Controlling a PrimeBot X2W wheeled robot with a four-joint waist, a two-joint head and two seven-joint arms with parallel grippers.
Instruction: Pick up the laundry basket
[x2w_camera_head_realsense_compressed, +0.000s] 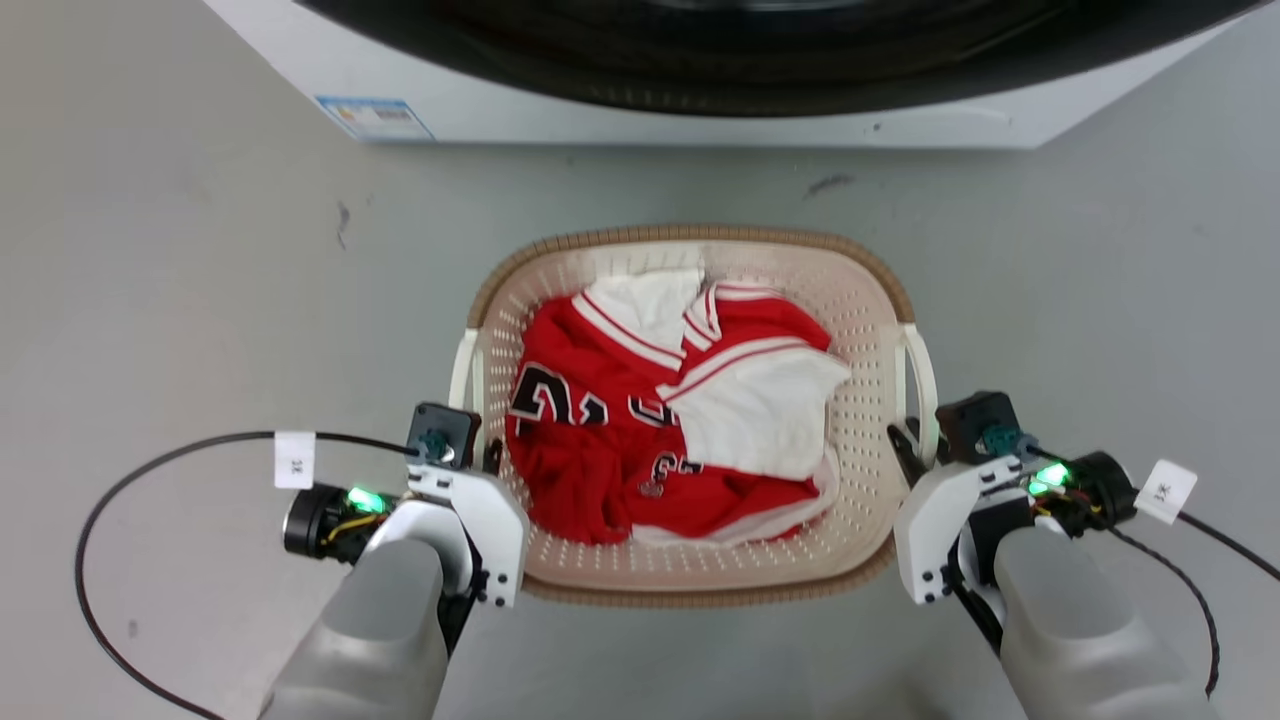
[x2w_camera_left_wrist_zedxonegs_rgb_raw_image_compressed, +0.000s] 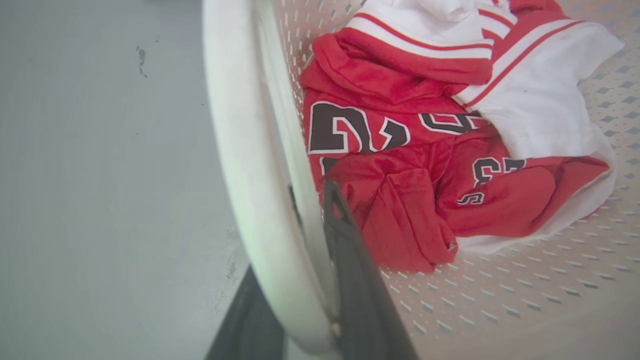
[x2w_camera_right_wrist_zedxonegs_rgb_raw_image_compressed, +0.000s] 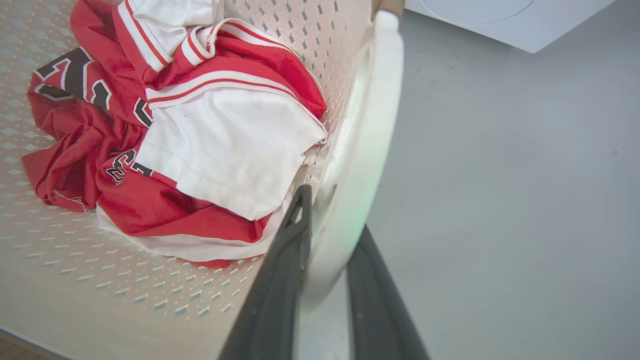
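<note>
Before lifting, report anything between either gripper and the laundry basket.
Nothing visible. On the laundry basket, the left handle sits between the fingers of the left gripper, the right handle between those of the right gripper. The red-and-white clothes lie inside.

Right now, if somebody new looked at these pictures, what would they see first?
Probably the bright red and white jersey crumpled inside the laundry basket, in the middle of the head view. Next, the left gripper and right gripper, one at each side of the basket, each with its dark fingers pinching a white handle. The white washing machine stands on the floor just beyond.
</note>
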